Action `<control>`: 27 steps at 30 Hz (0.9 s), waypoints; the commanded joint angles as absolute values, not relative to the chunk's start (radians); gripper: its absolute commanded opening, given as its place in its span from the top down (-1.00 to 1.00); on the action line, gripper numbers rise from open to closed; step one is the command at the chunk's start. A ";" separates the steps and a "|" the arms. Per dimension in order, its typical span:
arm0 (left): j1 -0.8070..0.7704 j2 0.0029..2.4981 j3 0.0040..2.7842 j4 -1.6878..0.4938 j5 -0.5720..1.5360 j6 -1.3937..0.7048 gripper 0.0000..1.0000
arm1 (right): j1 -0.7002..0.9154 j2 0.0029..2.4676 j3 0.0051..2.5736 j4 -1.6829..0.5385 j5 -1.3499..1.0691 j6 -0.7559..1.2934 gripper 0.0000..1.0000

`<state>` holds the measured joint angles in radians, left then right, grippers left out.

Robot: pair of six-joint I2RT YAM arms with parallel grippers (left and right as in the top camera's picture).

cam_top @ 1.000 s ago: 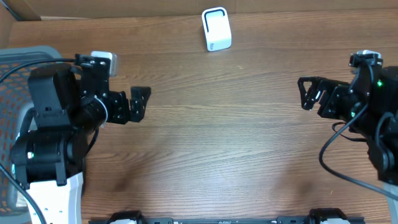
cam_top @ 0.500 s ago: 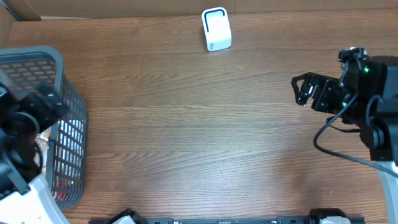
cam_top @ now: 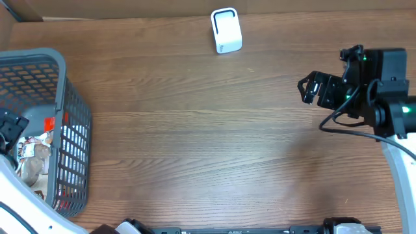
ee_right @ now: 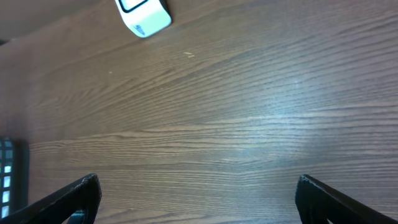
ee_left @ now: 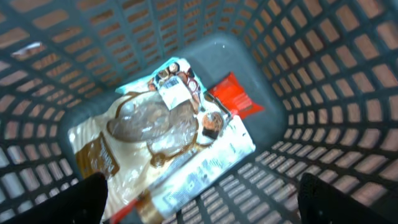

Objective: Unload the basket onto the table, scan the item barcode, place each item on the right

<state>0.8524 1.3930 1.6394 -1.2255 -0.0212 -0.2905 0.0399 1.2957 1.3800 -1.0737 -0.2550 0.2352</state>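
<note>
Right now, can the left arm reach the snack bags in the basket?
Probably yes. The left end effector hangs open right above the snack bags, pointing at a slant down into the basket. The basket has no lid and nothing covers the bags, so the way down looks free.

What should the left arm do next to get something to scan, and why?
Probably lower the left gripper straight down into the basket toward the pale packet lying on top. Its jaws stand wide apart with nothing between them, the packets all lie on the basket floor below it, and nothing is yet in front of the white scanner at the far edge of the table.
</note>
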 commanded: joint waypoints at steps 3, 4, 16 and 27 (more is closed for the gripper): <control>0.852 1.392 1.409 -1.076 -0.033 -0.295 -0.80 | 0.045 1.329 1.409 -1.079 -0.255 0.231 -1.00; 0.852 1.392 1.374 -1.047 -0.029 -0.290 -0.80 | 0.045 1.335 1.409 -1.081 -0.255 0.231 -1.00; 0.850 1.506 1.182 -0.832 -0.011 -0.158 -0.74 | 0.045 1.351 1.409 -1.075 -0.256 0.231 -1.00; 0.850 1.657 1.182 -0.809 -0.011 0.002 -0.61 | 0.045 1.351 1.409 -1.076 -0.256 0.231 -1.00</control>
